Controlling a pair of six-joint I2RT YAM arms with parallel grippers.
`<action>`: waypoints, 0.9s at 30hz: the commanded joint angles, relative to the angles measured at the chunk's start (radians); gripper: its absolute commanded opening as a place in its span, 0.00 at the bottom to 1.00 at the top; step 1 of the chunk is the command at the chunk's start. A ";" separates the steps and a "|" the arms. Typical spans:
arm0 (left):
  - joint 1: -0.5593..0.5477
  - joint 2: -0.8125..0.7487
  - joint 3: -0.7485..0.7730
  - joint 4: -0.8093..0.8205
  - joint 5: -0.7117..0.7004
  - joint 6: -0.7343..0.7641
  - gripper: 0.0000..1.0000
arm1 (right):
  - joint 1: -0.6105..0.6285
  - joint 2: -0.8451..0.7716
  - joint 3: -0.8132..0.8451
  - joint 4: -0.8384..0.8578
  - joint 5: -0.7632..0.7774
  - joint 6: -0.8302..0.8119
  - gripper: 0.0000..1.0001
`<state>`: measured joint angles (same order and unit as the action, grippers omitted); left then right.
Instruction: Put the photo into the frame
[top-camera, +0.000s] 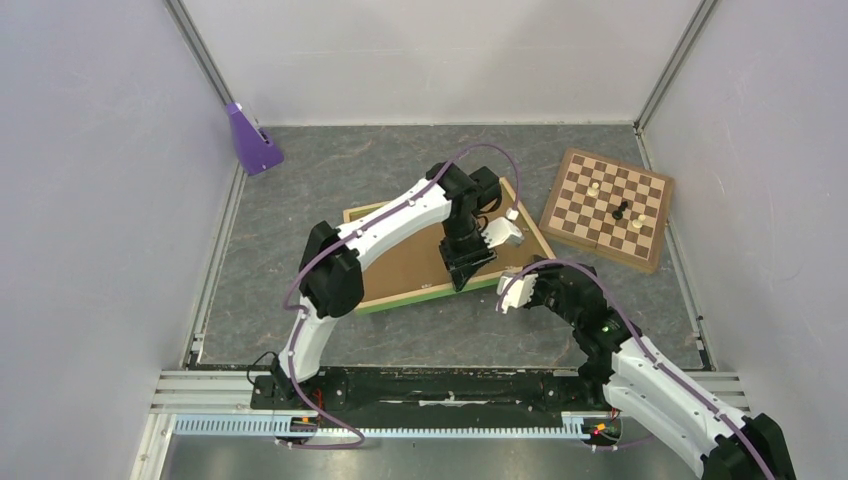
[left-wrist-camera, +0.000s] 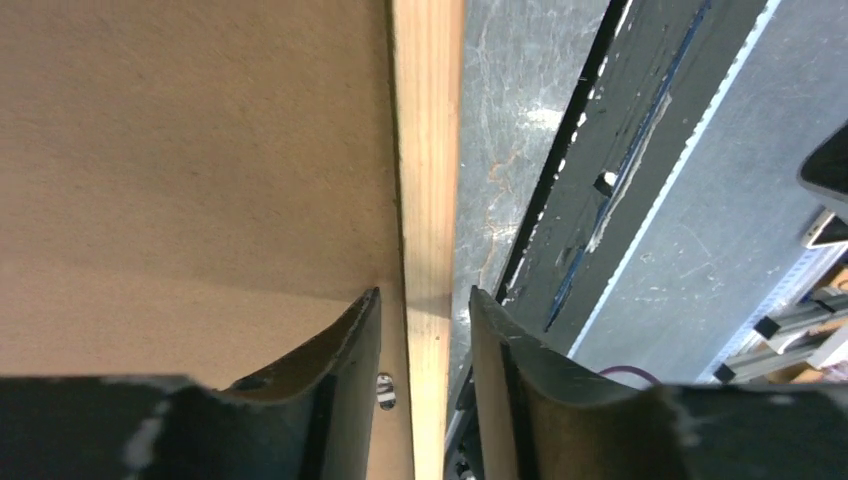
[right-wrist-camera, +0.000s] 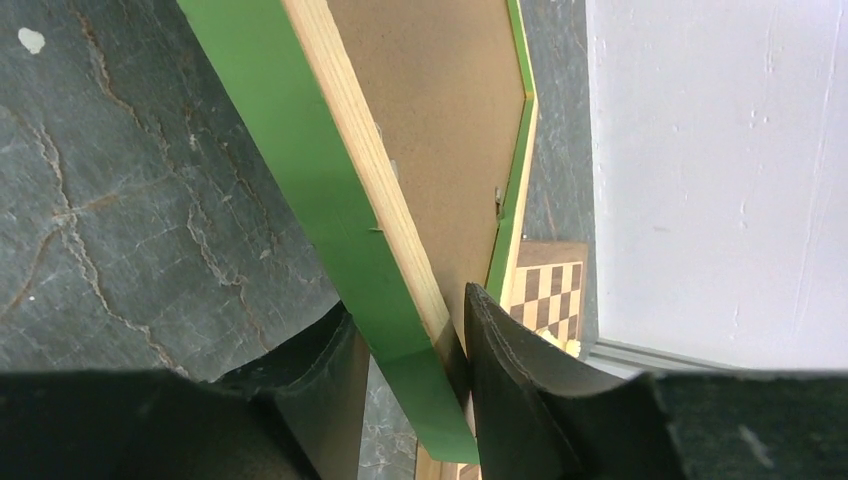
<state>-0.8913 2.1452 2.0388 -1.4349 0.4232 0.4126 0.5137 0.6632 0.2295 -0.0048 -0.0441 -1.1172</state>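
Pale-wood frame (left-wrist-camera: 428, 150), brown hardboard panel (left-wrist-camera: 190, 150)

The frame (top-camera: 400, 299) lay back up just left of the chessboard (top-camera: 607, 208). It had pale wood rails and green sides, a brown panel (top-camera: 400, 262) filled it, and its near corner seemed slightly raised.

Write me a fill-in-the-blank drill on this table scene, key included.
1. The frame is pale wood on its back, and its outer face is painted ____.
2. The brown hardboard panel sits inside the ____.
3. The left fingers stand on either side of a rail of pale ____.
4. In the top view, the chessboard lies to the ____ of the frame.

Missing words: green; frame; wood; right.
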 joint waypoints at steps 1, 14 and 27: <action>0.027 -0.044 0.084 0.000 0.024 0.000 0.59 | 0.006 0.005 0.120 -0.027 -0.014 0.081 0.07; 0.161 -0.246 0.219 0.026 -0.232 -0.021 0.82 | 0.009 0.129 0.472 -0.316 -0.087 0.265 0.02; 0.161 -0.413 0.243 0.080 -0.433 0.215 1.00 | 0.009 0.277 0.742 -0.462 -0.188 0.404 0.02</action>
<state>-0.7280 1.7580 2.2494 -1.3930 0.0780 0.5121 0.5220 0.9218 0.8658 -0.4736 -0.1726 -0.8425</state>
